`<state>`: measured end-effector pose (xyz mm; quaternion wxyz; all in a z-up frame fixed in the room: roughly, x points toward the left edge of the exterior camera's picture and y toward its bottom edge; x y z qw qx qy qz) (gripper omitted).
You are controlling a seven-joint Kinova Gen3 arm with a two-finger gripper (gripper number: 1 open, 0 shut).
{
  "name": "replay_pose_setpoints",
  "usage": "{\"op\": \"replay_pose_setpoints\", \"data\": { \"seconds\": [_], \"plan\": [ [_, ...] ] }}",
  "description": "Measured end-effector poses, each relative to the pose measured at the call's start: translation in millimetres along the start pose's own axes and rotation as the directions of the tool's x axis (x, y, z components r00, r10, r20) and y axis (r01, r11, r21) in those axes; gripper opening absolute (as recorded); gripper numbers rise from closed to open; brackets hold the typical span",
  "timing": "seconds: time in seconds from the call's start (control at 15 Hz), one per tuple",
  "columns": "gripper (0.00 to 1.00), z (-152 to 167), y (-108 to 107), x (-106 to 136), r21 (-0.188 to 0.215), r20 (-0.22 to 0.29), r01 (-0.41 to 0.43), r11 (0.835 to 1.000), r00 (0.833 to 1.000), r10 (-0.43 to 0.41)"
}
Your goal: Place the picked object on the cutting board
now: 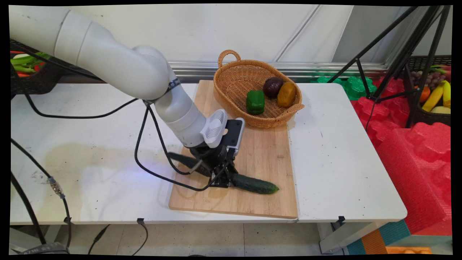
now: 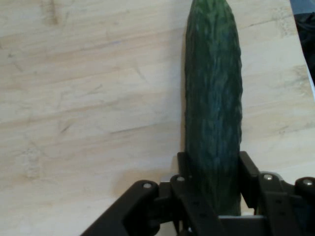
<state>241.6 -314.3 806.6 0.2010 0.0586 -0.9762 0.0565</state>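
The wooden cutting board [image 1: 260, 173] lies nearest, its near edge almost flush with the near edge of the white table [image 1: 339, 162] — the table spreads well to the left and right of it. Down on the board's near part the black gripper [image 1: 221, 180] sits low over a dark green cucumber [image 1: 252, 184], which lies flat on the wood, running from far left to near right. Its fingers [image 2: 248, 174] are clamped on the cucumber, one pressed to each flank, as the hand view shows; most of the cucumber's length stretches away beyond them across the pale wood grain [image 2: 98, 98]. In the main view its right end pokes out free to the gripper's right, while its left end shows behind the hanging black cables [image 1: 158, 144].

At the board's far end stands a woven wicker basket [image 1: 234, 77] with a loop handle on its far left rim. Inside it, side by side — a green bell pepper [image 1: 255, 102] on the left, a dark purple round vegetable [image 1: 272, 87] in the middle, and a yellow-brown one [image 1: 286, 94] touching it on the right
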Motion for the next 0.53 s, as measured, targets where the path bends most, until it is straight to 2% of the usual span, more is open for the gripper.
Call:
{"op": "replay_pose_setpoints", "data": {
  "seconds": [0.2, 0.27, 0.53],
  "plan": [
    [0.00, 6.3, -0.5, -4.2, -0.009, -0.002, 0.010, 1.000, 1.000, -0.010],
    [1.00, 7.4, -0.8, -4.6, -0.010, -0.004, 0.012, 1.000, 1.000, -0.012],
    [1.00, 8.2, -0.2, -7.5, -0.010, -0.013, 0.026, 1.000, 1.000, -0.026]
  ]
}}
